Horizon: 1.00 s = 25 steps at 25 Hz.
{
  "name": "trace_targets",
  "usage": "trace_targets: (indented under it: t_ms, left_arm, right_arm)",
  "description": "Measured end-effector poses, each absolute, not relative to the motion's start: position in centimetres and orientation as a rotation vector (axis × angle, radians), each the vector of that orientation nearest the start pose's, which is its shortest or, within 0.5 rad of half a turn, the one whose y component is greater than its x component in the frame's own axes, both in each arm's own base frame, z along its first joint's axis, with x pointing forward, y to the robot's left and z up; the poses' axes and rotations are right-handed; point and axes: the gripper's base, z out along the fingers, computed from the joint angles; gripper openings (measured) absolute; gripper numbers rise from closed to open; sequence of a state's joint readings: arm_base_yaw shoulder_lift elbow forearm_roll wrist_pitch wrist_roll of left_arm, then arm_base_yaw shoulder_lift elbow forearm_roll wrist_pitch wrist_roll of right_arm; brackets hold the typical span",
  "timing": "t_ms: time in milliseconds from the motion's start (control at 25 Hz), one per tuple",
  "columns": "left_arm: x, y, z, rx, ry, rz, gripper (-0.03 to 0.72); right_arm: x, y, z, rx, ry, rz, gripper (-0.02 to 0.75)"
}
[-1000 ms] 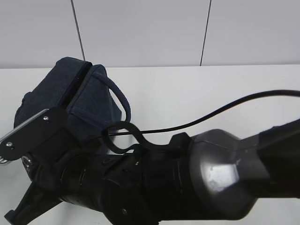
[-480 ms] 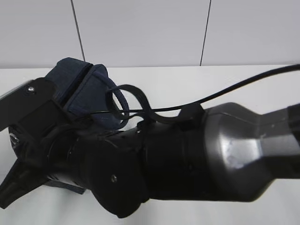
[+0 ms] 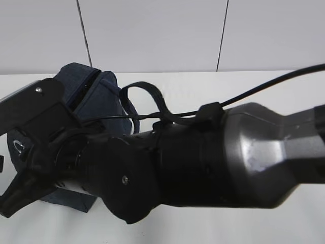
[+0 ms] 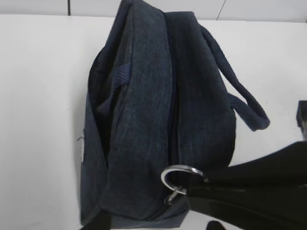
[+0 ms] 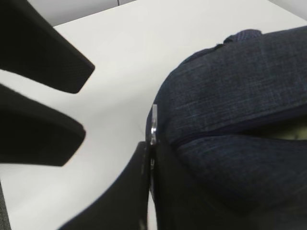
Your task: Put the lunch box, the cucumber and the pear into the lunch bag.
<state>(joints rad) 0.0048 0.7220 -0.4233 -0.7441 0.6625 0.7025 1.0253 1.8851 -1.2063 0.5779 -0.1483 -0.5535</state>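
The navy lunch bag (image 4: 144, 96) lies on the white table, and its top seam looks nearly closed. It also shows in the exterior view (image 3: 86, 86) and in the right wrist view (image 5: 240, 96). My right gripper (image 5: 149, 158) is shut on the bag's metal zipper ring (image 4: 175, 175) at the bag's near end. Its black fingers (image 4: 249, 191) show in the left wrist view. My left gripper (image 5: 88, 101) is open and empty beside that end of the bag, touching nothing. The lunch box, the cucumber and the pear are hidden.
My right arm (image 3: 213, 157) reaches across the exterior view from the right and hides most of the table and the bag's lower part. A bag handle (image 4: 249, 112) loops out to the side. Bare white table (image 4: 38, 96) lies around the bag.
My right arm has shifted up and to the left in the exterior view and now covers more of the bag. The bag's handle has hardly moved.
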Motion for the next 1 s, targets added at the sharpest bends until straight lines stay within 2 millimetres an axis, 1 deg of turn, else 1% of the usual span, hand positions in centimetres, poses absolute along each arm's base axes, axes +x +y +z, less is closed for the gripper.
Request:
trace_targets:
  t_ms: [160,360,520,600,680,840,1000]
  left_arm:
    - [13.0,-3.9,26.0,0.261,2.241,-0.517,0.356]
    - [14.3,-3.0,26.9,0.148,2.226,-0.549,0.350]
    - [15.2,-2.2,26.6,0.088,2.227,-0.668,0.350]
    - [16.0,-1.7,26.3,0.042,2.213,-0.747,0.350]
    - [16.9,-1.2,25.8,0.016,2.206,-0.788,0.348]
    - [17.6,-0.4,25.0,0.054,2.229,-0.713,0.346]
    - [17.7,-0.3,24.9,0.129,2.224,-0.650,0.326]
  right_arm:
    - [22.9,35.8,21.7,-0.954,1.861,0.567,0.000]
    - [22.8,35.9,21.8,-0.963,1.866,0.572,0.000]
    - [22.9,35.9,21.8,-0.965,1.869,0.573,0.000]
    - [22.9,35.9,21.8,-0.967,1.868,0.572,0.000]
    - [22.9,35.9,21.8,-0.968,1.869,0.573,0.000]
    - [22.8,35.8,22.0,-0.972,1.870,0.577,0.000]
    - [22.7,35.7,22.3,-0.975,1.870,0.583,0.000]
